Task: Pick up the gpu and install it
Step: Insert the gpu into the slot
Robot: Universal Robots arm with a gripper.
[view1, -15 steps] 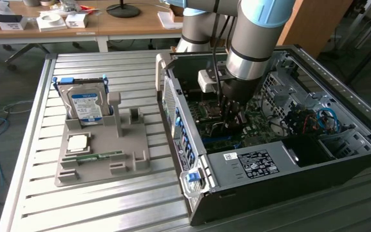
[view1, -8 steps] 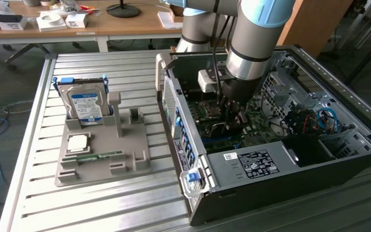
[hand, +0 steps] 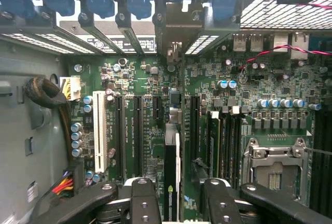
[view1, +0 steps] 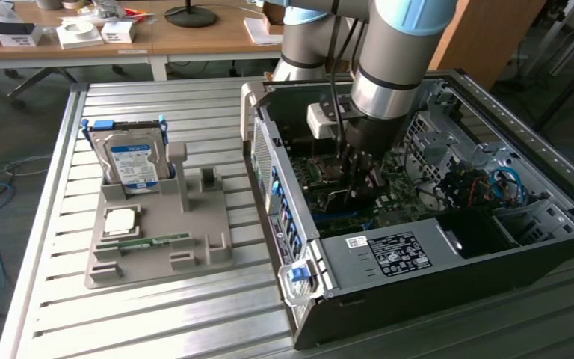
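Between the fingers (hand: 217,203) stands the gpu (hand: 171,175) — edge-on, thin and black, its bracket end reaching toward the case's rear slots. The gripper (hand: 176,203) is open around it, deep inside the open case (view1: 297,247), just above the motherboard (hand: 259,84) — card and slots running parallel.
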